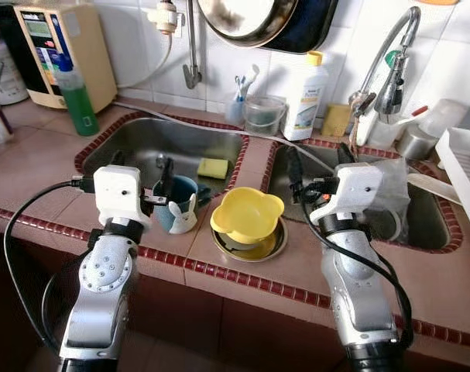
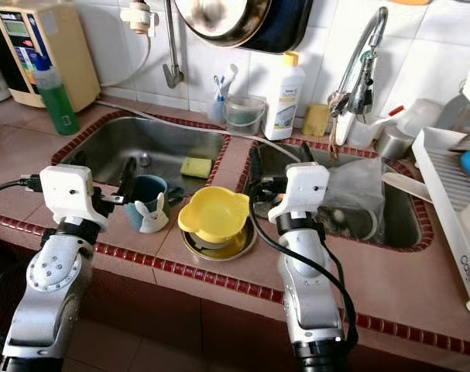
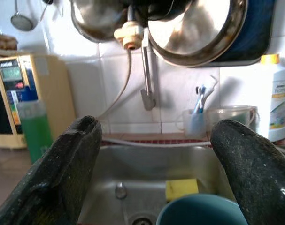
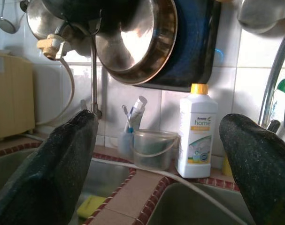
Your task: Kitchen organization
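Left gripper [image 1: 163, 188] stood open above and short of the teal mug [image 1: 175, 203] rim, right gripper [image 1: 320, 167] open and idle; closing squarely on the rim looked best.

A white detergent bottle [image 1: 306, 94] stands against the tiled wall beside a clear plastic tub [image 1: 264, 115]; a green bottle [image 1: 74, 94] fronts the beige water purifier [image 1: 55, 48].

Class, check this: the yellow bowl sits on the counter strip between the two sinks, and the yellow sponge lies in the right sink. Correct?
Not quite. The yellow sponge lies in the left sink, as the left eye view shows. The yellow bowl does sit between the sinks.
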### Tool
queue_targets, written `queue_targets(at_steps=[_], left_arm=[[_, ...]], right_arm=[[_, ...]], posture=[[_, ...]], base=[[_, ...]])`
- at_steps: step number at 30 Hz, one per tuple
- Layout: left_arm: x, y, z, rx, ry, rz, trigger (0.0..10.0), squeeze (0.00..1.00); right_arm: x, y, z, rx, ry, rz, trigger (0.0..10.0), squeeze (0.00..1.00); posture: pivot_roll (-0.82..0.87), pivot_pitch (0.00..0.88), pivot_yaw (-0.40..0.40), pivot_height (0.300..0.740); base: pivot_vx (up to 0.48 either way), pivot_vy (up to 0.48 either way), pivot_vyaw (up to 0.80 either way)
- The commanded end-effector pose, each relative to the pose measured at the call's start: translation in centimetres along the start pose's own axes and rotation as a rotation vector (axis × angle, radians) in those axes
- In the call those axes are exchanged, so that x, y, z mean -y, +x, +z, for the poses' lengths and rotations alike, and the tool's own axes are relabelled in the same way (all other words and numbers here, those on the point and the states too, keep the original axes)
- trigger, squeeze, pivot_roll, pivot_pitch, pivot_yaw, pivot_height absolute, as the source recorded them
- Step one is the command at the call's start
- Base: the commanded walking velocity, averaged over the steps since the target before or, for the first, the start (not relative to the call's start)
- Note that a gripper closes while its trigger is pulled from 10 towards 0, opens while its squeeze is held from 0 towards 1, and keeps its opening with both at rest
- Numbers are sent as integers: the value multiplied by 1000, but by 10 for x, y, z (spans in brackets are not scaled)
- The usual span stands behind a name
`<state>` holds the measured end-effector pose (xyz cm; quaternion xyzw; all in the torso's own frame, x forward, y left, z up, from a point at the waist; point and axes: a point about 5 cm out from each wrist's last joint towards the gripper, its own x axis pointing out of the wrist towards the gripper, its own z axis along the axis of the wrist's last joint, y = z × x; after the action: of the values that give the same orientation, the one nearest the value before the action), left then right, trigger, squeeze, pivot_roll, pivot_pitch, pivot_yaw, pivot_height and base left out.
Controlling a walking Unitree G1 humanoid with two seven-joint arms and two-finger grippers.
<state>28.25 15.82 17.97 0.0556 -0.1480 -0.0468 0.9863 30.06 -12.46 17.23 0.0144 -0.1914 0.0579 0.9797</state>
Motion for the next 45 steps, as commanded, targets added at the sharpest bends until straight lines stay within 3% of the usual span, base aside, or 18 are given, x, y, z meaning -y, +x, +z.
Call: queue_targets(at_steps=[1,9,15,19,25,30,34,45], left_arm=[[-3,2,5,12,8,-17,10000,0],[6,-9,2,6,33,-187,10000,0],[16,-16,7,27,74,-381,10000,0],[13,-14,7,23,80,-391,10000,0],[4,-8,9,28,99,-408,10000,0],[-3,0,9,23,162,-467,10000,0],[-11,5,2,-36,210,-521,10000,0],[-24,14,-3,-176,205,-648,10000,0]], right_arm=[[1,0,4,13,1,0,10000,0],[0,-7,-1,-14,1,19,10000,0],[0,-10,-2,-28,-7,43,10000,0],[-1,-12,-3,-38,-2,49,10000,0],[-10,-30,-3,-79,31,131,10000,0],[-16,-48,3,-115,48,228,10000,0],[-18,-54,9,-136,52,286,10000,0],[-26,-65,21,-161,84,351,10000,0]], posture=[[-32,0,-30,740],[-35,0,-30,740],[-34,3,-30,740],[-39,4,-27,740],[-51,10,-25,740],[-66,20,-22,740],[-79,34,-14,740],[-93,71,10,740]], base=[[0,0,0],[0,0,0],[0,0,0],[0,0,0],[0,0,0],[0,0,0],[0,0,0],[0,0,0]])
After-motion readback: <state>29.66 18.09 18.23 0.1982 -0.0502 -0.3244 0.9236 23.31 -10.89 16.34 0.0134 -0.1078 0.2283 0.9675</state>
